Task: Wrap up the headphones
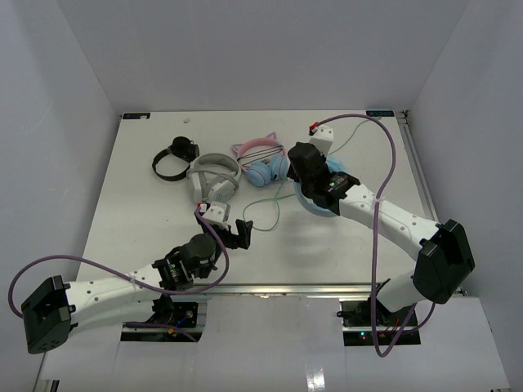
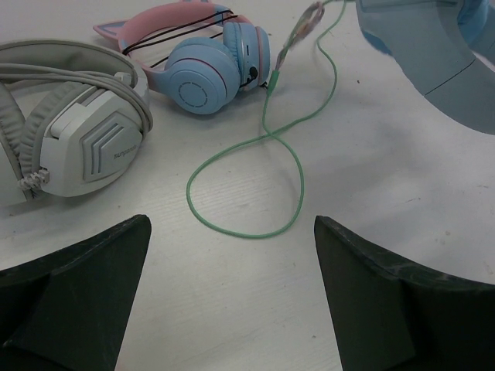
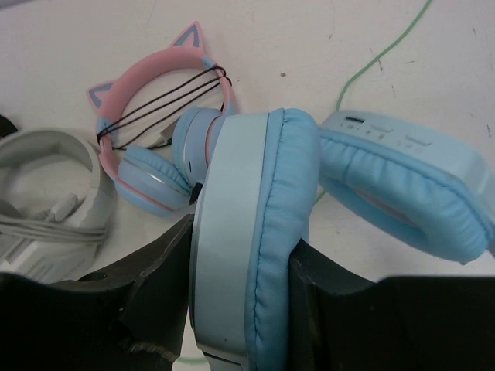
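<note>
The light-blue headphones [image 1: 327,200] are held up over the right middle of the table. My right gripper [image 1: 312,171] is shut on one of their ear cups, one black finger on each side; the other padded cup [image 3: 402,193] is to the right. The pale-green cable [image 1: 279,214] runs left from them and lies in a loop [image 2: 250,235] on the table. My left gripper [image 1: 243,230] is open and empty, well above the table just in front of that loop [image 2: 232,226]. The headphones' edge shows at the left wrist view's top right [image 2: 433,54].
A pink cat-ear pair with blue cups [image 1: 261,159] [image 2: 201,69] [image 3: 155,131], a grey-white pair [image 1: 214,180] [image 2: 77,131] [image 3: 46,193] and a black pair [image 1: 174,159] lie at the back middle. White walls enclose the table.
</note>
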`<state>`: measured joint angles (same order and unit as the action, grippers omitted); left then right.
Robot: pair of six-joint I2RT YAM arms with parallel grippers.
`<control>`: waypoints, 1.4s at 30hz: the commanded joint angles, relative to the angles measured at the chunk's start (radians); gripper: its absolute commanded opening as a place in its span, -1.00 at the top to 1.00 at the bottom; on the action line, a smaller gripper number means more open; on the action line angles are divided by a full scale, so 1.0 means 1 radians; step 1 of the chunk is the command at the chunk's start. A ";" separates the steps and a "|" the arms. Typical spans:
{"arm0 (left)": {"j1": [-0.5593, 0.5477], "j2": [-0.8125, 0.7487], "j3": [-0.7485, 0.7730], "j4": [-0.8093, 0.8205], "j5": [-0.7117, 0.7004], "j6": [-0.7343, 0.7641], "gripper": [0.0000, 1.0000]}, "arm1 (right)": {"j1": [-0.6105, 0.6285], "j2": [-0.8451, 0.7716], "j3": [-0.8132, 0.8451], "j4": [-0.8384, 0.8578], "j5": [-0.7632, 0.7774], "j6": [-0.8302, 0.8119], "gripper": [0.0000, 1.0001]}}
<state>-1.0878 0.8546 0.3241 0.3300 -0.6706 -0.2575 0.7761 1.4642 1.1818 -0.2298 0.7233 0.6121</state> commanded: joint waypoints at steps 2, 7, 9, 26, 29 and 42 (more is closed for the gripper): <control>0.000 -0.058 0.023 0.010 0.012 -0.034 -0.96 | -0.011 -0.083 -0.016 0.118 -0.173 -0.374 0.85; 0.000 -0.090 0.021 0.019 0.056 -0.027 -0.95 | -0.037 -0.097 -0.024 0.059 -0.162 -0.300 0.85; 0.000 -0.088 0.017 0.028 0.072 -0.018 -0.96 | -0.042 -0.086 -0.005 0.020 -0.102 -0.198 0.85; 0.000 -0.107 0.009 0.002 0.055 -0.050 -0.96 | -0.225 0.252 0.079 0.005 0.083 0.212 0.85; 0.000 -0.119 0.005 0.003 0.065 -0.053 -0.96 | -0.262 0.306 0.095 0.004 0.080 0.249 0.85; 0.000 -0.115 0.014 -0.006 0.081 -0.050 -0.96 | -0.335 0.486 0.252 0.004 -0.042 0.134 0.22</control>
<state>-1.0878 0.7490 0.3241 0.3311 -0.6039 -0.3012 0.4459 1.9447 1.3596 -0.2671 0.6885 0.8223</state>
